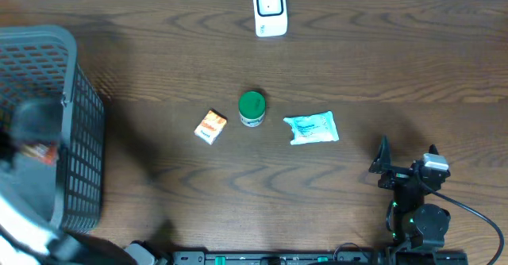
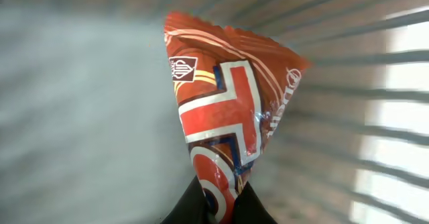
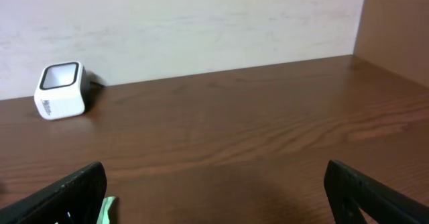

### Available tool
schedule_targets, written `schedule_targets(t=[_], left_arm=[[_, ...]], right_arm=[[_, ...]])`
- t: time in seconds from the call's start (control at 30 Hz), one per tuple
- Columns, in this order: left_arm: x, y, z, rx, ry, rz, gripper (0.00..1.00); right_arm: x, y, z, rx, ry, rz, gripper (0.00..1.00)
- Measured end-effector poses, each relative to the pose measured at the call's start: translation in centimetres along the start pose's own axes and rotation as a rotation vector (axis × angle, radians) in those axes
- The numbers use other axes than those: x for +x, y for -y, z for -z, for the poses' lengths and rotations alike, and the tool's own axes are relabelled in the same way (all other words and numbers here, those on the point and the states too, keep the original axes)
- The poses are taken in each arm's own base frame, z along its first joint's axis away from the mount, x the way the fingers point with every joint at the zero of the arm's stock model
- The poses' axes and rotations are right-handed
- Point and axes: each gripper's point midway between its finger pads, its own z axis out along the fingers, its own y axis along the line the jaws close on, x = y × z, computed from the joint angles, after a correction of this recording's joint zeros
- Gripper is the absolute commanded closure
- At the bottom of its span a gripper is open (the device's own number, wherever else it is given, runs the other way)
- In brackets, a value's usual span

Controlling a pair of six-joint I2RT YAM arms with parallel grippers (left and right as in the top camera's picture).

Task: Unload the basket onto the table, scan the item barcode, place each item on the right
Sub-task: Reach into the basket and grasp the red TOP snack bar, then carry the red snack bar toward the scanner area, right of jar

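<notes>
A red, white and blue snack packet (image 2: 221,110) fills the left wrist view, and my left gripper (image 2: 218,196) is shut on its lower corner inside the grey basket (image 1: 83,162). From overhead the packet (image 1: 38,151) shows as a small red patch under the dark left arm. No barcode shows on the side facing the camera. The white scanner (image 1: 270,9) stands at the table's far edge and appears in the right wrist view as the scanner (image 3: 62,90) at the left. My right gripper (image 1: 407,155) rests open at the near right, with nothing between its fingers (image 3: 77,194).
An orange box (image 1: 210,127), a green-lidded tub (image 1: 252,109) and a white and teal pouch (image 1: 312,128) lie in a row at mid-table. The basket's slatted walls (image 2: 375,117) surround the held packet. A wooden side panel (image 3: 395,29) rises at the far right.
</notes>
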Motion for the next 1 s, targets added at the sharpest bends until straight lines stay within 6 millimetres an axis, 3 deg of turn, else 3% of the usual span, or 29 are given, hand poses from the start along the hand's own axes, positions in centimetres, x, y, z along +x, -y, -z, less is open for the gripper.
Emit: schedule_targets(t=[0.13,0.23,0.33,0.47,0.63,0.8,1.0], left_arm=[[-3.1,6.2,9.9,0.239,0.194,-0.047,0.93],[-2.9,7.9,14.6,0.346,0.247,-0.073,0.93],[-0.2,8.9,16.8,0.423,0.189,-0.119,0.93],[6.7,10.0,17.1,0.493,-0.062,-0.224,0.92],[18.9,11.5,18.5,0.628,-0.477,-0.525,0.93],[29.8,9.7,19.1,0.673,-0.781,-0.874,0.92],[42.2,6.3,16.3,0.548,-0.918,-1.215,0.92]], right_arm=[[0.0,0.0,0.0,0.000,0.000,0.000,0.01],[0.0,0.0,0.0,0.000,0.000,0.000,0.01],[0.0,0.0,0.0,0.000,0.000,0.000,0.01],[0.0,0.0,0.0,0.000,0.001,0.000,0.01],[0.0,0.0,0.0,-0.001,0.000,0.000,0.01],[0.0,0.0,0.0,0.000,0.000,0.000,0.01],[0.0,0.0,0.0,0.000,0.000,0.000,0.01]])
